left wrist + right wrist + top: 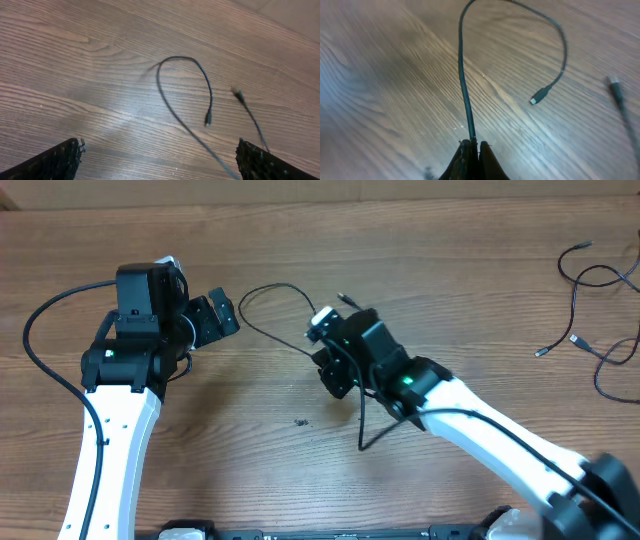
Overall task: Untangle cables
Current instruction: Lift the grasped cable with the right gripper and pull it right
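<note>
So the right gripper (471,148) is pinched shut on one black cable (462,75), about mid-table (250,470). From the fingertips the cord runs away, curls round in an open loop and ends in a small plug (536,99) hanging above the wood. A second cable end (616,86) lies just right of that plug, not touching it. The left gripper (157,150) sits left of the loop, jaws spread wide, nothing in them. The other cables (600,310) lie loosely curled at the far right edge.
</note>
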You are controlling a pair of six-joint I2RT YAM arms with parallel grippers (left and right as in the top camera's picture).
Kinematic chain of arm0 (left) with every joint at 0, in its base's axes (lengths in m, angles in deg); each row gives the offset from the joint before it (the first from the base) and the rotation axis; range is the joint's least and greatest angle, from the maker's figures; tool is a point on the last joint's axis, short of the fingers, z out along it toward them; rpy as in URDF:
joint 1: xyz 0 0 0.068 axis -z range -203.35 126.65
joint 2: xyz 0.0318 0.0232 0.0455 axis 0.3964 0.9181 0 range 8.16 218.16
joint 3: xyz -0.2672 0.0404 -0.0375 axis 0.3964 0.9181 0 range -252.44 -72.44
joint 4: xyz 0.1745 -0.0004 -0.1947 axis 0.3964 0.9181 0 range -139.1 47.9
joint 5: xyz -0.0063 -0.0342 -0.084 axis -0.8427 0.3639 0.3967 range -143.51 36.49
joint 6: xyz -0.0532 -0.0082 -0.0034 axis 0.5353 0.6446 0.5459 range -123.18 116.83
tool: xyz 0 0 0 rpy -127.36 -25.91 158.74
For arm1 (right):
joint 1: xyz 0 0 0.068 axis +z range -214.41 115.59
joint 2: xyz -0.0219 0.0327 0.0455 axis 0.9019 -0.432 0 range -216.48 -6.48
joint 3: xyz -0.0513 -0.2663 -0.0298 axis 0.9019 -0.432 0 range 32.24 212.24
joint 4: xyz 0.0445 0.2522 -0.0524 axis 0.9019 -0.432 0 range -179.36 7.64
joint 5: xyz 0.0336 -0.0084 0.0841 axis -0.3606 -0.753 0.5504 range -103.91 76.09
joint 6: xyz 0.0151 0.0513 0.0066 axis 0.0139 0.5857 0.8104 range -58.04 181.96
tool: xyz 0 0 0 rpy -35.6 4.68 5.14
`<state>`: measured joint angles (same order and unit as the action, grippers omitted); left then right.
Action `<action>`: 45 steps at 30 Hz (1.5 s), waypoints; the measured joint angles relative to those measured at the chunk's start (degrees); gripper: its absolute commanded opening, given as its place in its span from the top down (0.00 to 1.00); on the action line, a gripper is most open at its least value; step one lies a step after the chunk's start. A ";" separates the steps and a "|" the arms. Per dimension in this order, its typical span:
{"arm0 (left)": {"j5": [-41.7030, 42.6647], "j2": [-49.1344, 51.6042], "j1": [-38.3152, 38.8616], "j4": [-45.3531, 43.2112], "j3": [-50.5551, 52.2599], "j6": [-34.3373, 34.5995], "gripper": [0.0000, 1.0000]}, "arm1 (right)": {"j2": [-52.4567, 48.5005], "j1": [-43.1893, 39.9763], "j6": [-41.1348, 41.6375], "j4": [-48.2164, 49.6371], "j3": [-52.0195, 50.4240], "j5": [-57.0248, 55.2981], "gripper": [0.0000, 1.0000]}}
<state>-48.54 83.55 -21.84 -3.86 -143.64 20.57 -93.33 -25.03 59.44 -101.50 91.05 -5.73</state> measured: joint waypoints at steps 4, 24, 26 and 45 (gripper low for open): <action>0.00 0.00 0.00 0.02 0.00 0.00 0.00 | 7.61 0.00 6.86 -3.10 -0.02 -0.94 0.96; 0.00 0.00 0.00 0.02 0.00 0.00 0.01 | 24.15 0.00 15.76 -4.31 -0.02 -4.81 0.96; 0.02 0.00 0.00 0.02 0.00 0.00 0.00 | 21.79 0.00 14.64 -6.49 -0.02 -4.81 0.94; 0.00 0.00 0.00 0.00 0.00 0.00 0.00 | -3.32 0.09 12.79 -13.92 -0.04 18.71 0.00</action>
<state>-48.54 83.55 -21.84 -3.86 -143.64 20.57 -96.66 -24.95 72.22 -115.42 91.00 12.98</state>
